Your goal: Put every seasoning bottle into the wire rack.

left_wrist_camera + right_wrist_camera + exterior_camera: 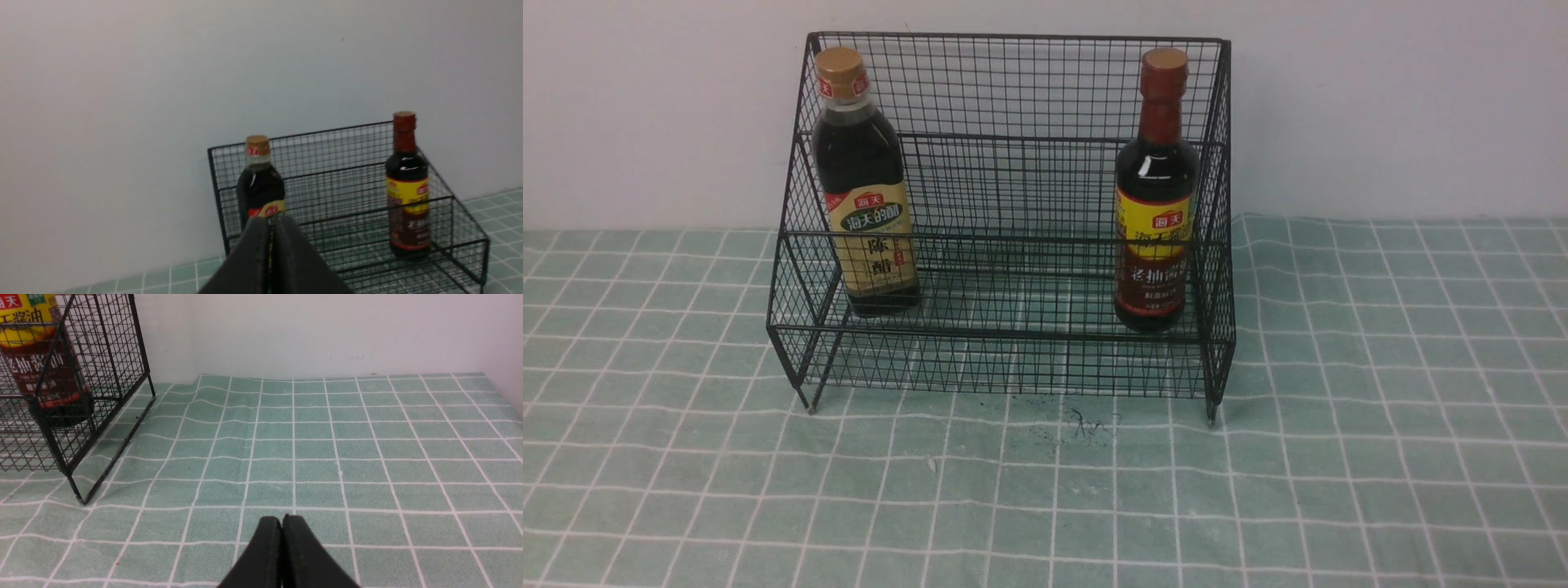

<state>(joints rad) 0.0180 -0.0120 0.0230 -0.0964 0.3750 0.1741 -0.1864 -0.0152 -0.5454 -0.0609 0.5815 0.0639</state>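
Both my end effectors, left (270, 261) and right (282, 551), were pressed closed, empty. Wire rack (1005, 359) at 12 o'clock held gold-capped bottle (866, 204) and red-necked bottle (1156, 204) upright, lower tier; green checked tabletop (1380, 457), white wall (1380, 106).

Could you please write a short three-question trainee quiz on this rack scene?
1. True or false: both bottles stand upright in the wire rack.
2. Which bottle stands at the rack's left end? A) gold-capped bottle B) red-necked bottle
3. How do the jaws of the left tool and the right tool stand, and what do they hold?

Key: 1 true; 2 A; 3 both shut, holding nothing.
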